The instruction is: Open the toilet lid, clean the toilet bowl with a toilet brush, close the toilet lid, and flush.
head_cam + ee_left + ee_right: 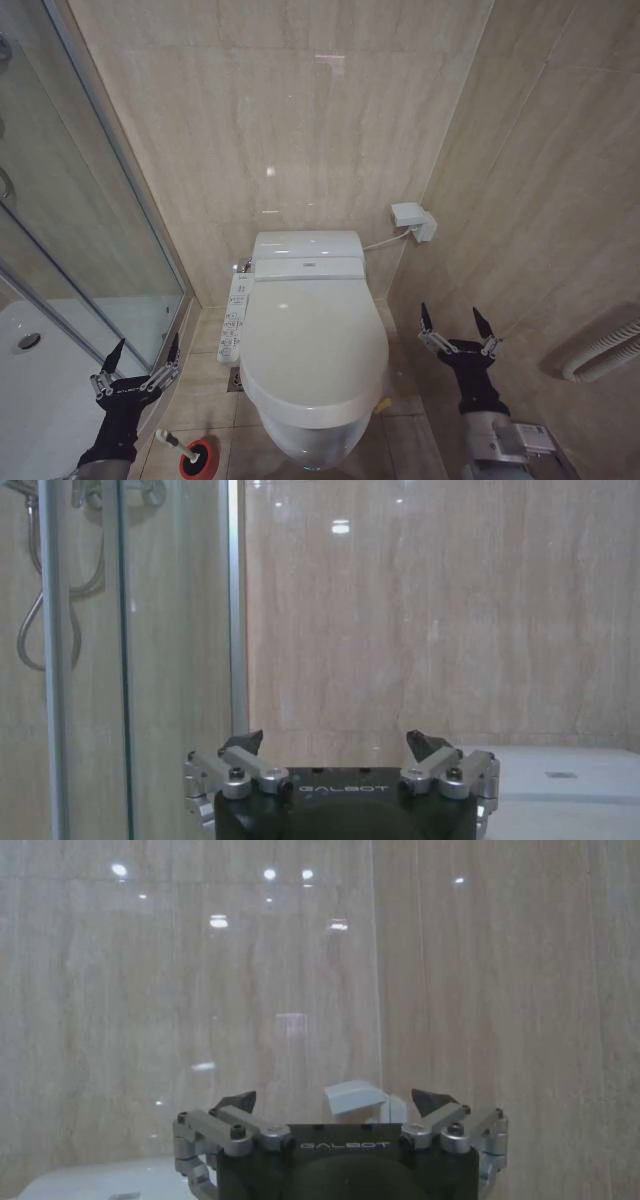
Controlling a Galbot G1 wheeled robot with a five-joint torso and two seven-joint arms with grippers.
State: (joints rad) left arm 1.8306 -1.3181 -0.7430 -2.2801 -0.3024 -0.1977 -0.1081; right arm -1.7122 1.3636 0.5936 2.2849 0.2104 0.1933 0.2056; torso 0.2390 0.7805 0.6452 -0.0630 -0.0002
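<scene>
Beige tiled bathroom: toilet lid down, left gripper and right gripper spread wide either side; left wrist view catches the shower glass.

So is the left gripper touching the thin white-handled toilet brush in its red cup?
Apart. In the head view the open left gripper hangs above the toilet brush, with bare floor tile between them.

tiled floor carries toilet bowl, red brush holder.
</scene>
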